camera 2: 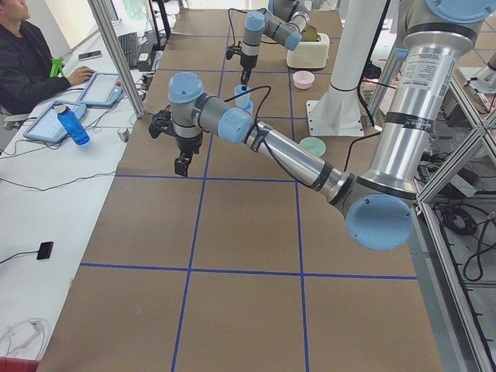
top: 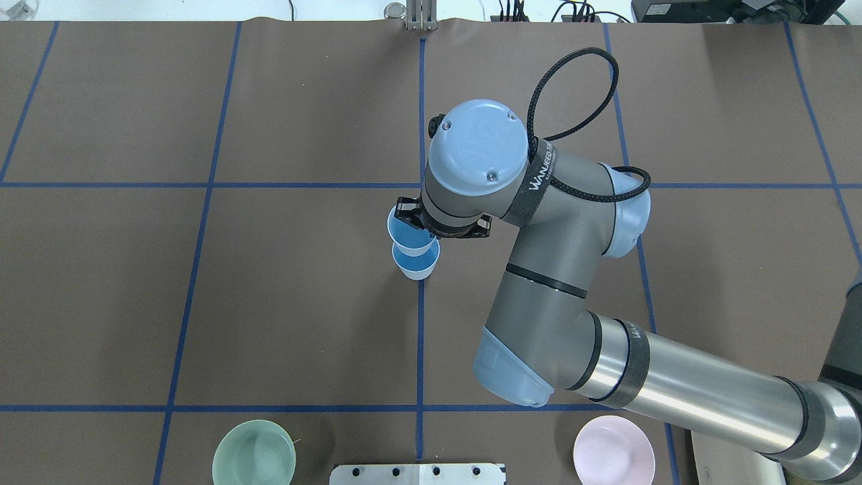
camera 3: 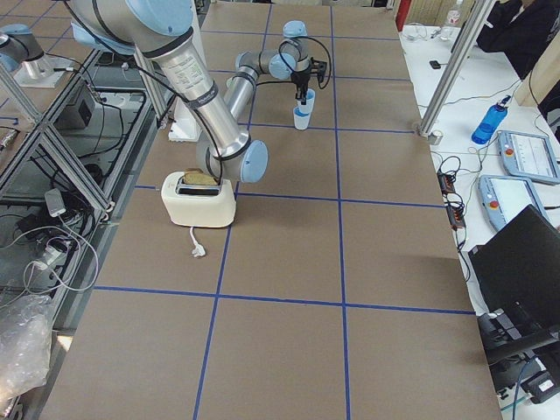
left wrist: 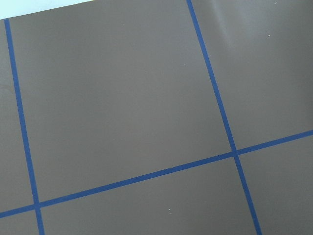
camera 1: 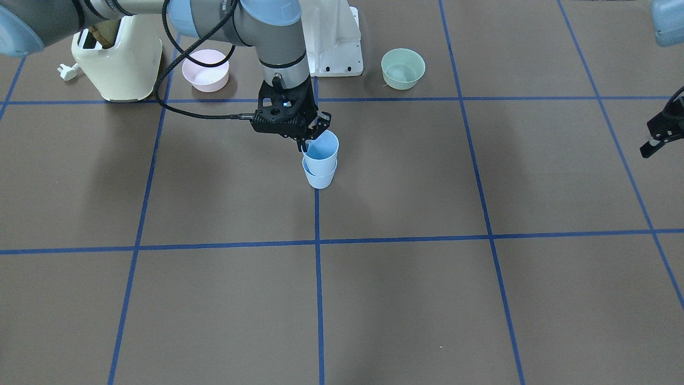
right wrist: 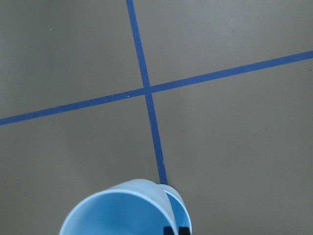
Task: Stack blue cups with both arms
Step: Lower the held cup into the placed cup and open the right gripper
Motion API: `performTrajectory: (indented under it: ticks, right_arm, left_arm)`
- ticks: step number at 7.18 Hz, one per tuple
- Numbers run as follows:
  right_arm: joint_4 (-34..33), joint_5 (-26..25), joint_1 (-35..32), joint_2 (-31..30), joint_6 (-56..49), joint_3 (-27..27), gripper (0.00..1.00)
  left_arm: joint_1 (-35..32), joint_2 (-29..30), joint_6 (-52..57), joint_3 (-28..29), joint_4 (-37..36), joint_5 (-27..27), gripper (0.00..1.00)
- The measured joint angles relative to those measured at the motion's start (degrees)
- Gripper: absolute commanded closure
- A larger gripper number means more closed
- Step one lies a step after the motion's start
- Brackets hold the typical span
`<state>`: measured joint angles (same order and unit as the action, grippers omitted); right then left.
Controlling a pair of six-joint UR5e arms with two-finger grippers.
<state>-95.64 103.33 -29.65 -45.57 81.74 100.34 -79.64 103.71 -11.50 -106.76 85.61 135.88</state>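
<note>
Smooth, tapered blue cups, seemingly nested.

Two light-blue tapered cups, smooth, no handles. Lower cup stands upright on the worktop, right on a blue tape line. Upper cup is mouth up, base partly inside the lower cup, slightly tilted, not fully seated. Right pincer pinches the upper cup's rim. Left pincer hangs well apart from both cups.

Strap on right arm: perhaps "WANEED…"
</note>
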Motion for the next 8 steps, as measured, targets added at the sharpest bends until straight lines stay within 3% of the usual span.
performTrajectory:
  ticks: [6, 7, 8]
  right_arm:
    - [1.65, -1.52, 1.57, -1.77, 0.69, 0.49, 1.00]
    - [1.73, -1.52, 1.63, -1.73, 0.68, 0.47, 0.85]
    - [1.76, -1.45, 1.64, -1.71, 0.48, 0.48, 0.50]
  left_arm:
    - [0.07, -0.07, -0.11, 0.15, 0.00, 0.00, 0.02]
    - [0.08, -0.08, -0.16, 0.15, 0.00, 0.00, 0.02]
    - [0.10, -0.09, -0.18, 0.15, -0.02, 0.00, 0.02]
